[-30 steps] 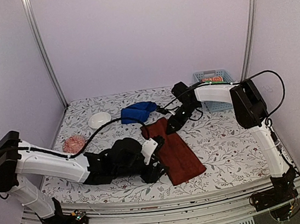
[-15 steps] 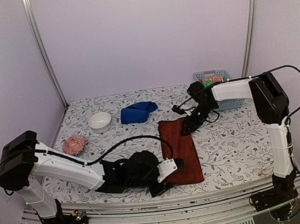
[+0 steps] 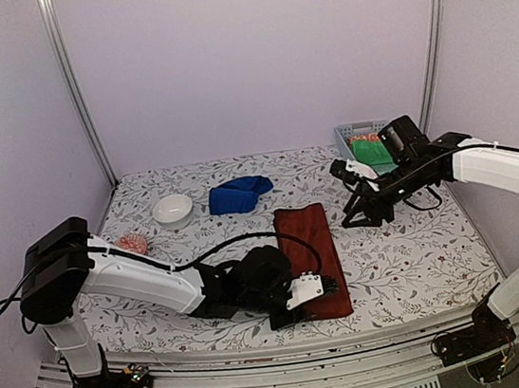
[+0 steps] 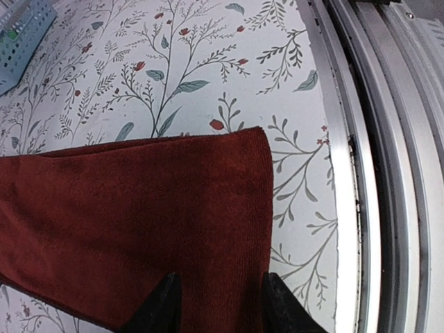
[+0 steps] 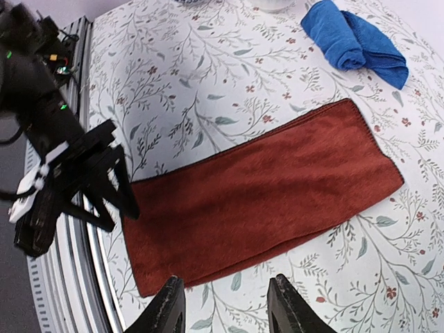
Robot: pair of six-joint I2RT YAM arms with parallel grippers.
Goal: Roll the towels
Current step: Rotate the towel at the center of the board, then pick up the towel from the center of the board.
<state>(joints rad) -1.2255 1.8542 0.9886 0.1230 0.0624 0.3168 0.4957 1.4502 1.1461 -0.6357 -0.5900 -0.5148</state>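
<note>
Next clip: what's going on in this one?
Two arms are partway into a towel-rolling job. The dark red towel lies flat and unrolled, lengthwise on the table. The left pincer sits at the towel's near end with its jaws open over the short edge, apparently set to start the roll. The right pincer hovers open and empty just off the towel's far right corner. The blue towel lies bunched at the back, with neither arm near it.

Odds and ends on the flowered tabletop [image 3: 411, 251]
A white bowl [image 3: 173, 208] sits back left, a red-and-white patterned dish [image 3: 132, 242] nearer; the blue basket [image 3: 356, 127] back right holds a green cloth [image 3: 370, 153].
</note>
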